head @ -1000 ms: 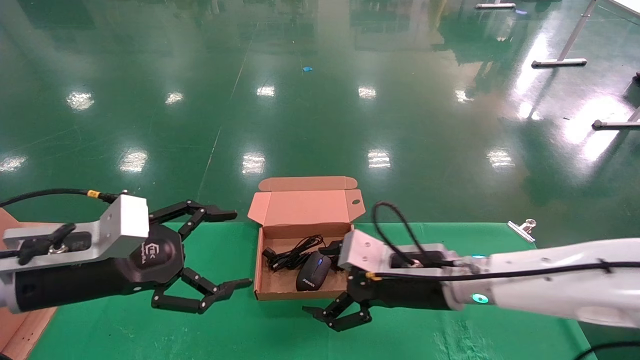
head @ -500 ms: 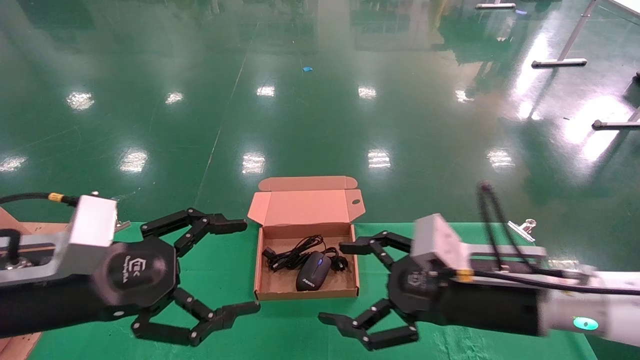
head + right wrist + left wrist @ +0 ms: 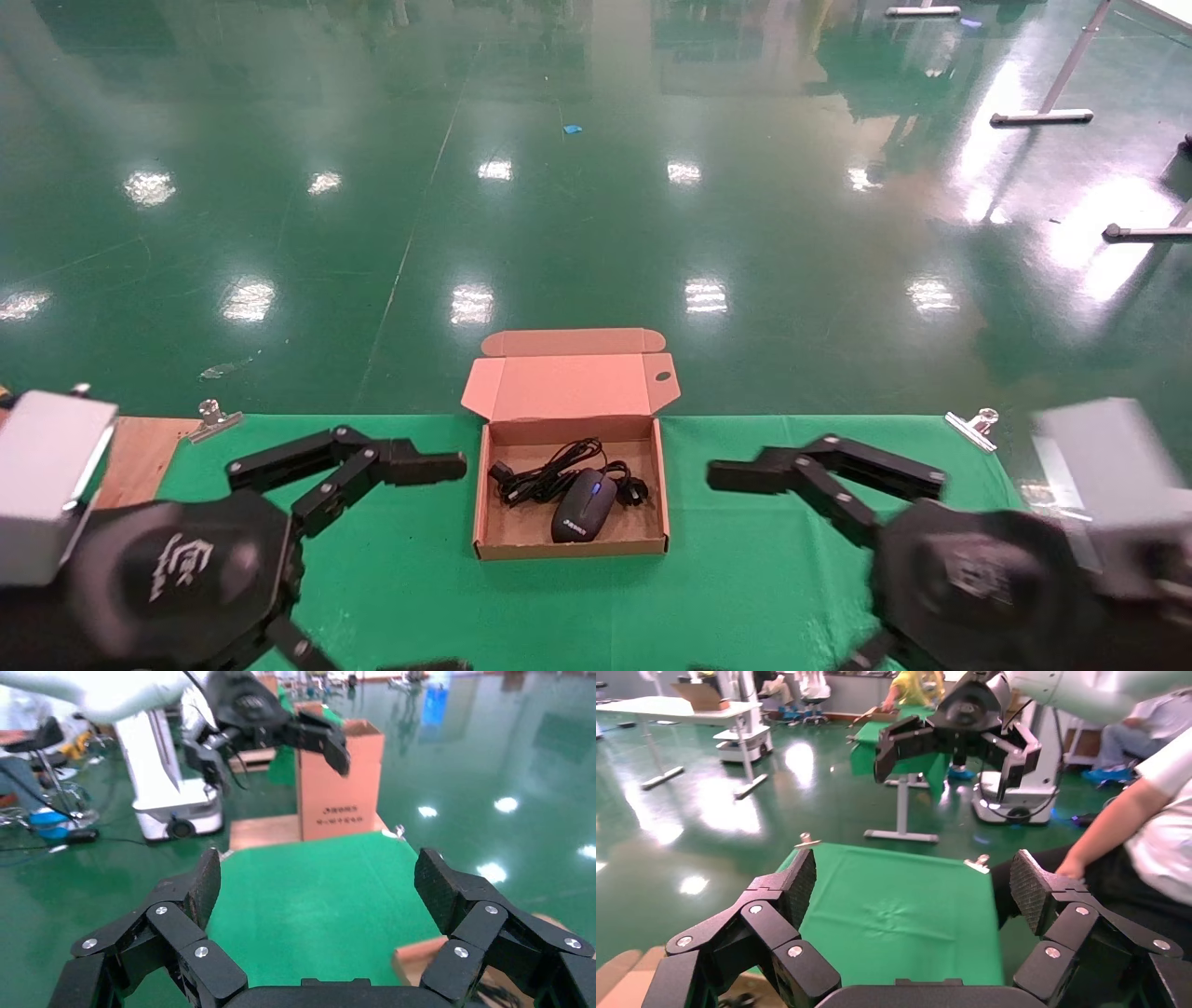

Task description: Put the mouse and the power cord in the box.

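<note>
Left gripper [image 3: 424, 559] hangs with jaws wide, left of the box [image 3: 570, 548]. Inside the box lie the power cord [image 3: 540, 477] and the mouse [image 3: 583, 505], touching. Right gripper [image 3: 736, 568], jaws wide, holds nothing. I judge both arms should keep clear of the lid.

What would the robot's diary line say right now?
mouse: in box | power cord: in box | lid: open | left gripper: open, empty | right gripper: open, empty
</note>
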`<state>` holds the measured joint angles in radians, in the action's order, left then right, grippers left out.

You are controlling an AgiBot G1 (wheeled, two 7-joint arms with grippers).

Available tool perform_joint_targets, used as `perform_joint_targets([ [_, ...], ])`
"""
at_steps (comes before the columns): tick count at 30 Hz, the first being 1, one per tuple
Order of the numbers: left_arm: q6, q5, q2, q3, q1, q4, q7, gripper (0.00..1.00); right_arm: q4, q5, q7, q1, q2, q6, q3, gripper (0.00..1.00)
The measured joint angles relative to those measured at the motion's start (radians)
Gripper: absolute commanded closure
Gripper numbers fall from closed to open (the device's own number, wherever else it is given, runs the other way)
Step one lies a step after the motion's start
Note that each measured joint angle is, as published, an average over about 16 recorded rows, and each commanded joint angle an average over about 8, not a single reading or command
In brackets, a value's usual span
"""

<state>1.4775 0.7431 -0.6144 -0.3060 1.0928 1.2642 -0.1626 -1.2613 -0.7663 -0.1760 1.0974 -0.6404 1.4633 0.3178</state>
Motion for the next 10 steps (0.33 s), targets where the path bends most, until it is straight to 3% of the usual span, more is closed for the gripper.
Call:
perform_joint_targets([
  [10, 0.028, -0.02, 0.005, 0.042, -0.029, 0.031, -0.035, 0.0, -0.036, 0.06, -0.013, -0.036, 0.047, 0.052, -0.064, 0.0],
])
